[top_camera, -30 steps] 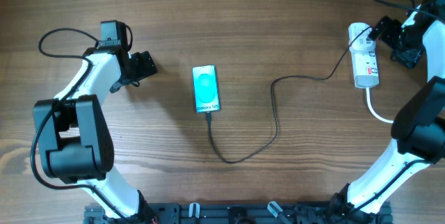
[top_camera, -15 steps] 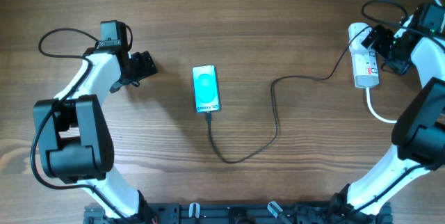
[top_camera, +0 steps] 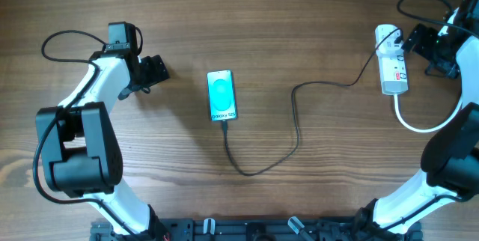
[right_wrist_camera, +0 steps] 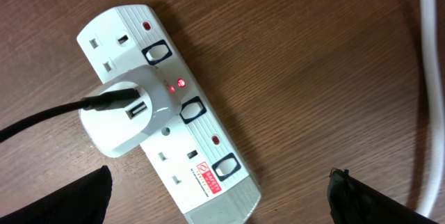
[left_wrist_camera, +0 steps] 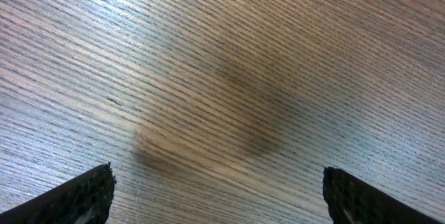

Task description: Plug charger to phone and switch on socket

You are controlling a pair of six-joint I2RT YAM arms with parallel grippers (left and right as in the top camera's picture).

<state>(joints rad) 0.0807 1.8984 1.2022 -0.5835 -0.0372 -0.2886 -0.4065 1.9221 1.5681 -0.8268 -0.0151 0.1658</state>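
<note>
The phone [top_camera: 222, 95] was seen lying flat on the wooden counter [top_camera: 314, 16], near its middle, with its teal screen facing up. The charger cable [top_camera: 296, 121] was met at the phone's lower edge. From there it was looped down across the counter, then up and to the right as far as the socket [top_camera: 392, 60]. The socket was placed near the counter's right edge, well apart from the phone.

In the right wrist view the cable's other end was shown pushed into a white adapter [right_wrist_camera: 128, 116]. The adapter was seated in the middle outlet of the socket [right_wrist_camera: 208, 161]. Three black switches [right_wrist_camera: 191, 109] were lined along one side of the block. A red dot [right_wrist_camera: 180, 83] just beside the adapter appeared lit. A thicker white cord [top_camera: 408, 117] was led away from the socket's lower end.

The right fingers [top_camera: 416, 40] were held just beside the socket's upper right. In their own view the right fingers [right_wrist_camera: 62, 200] were spread wide, with nothing gripped.

The left fingers [top_camera: 153, 70] were parked to the left of the phone, apart from it. In the left wrist view the left fingers [left_wrist_camera: 76, 200] were likewise parted over bare wood, with nothing gripped.
</note>
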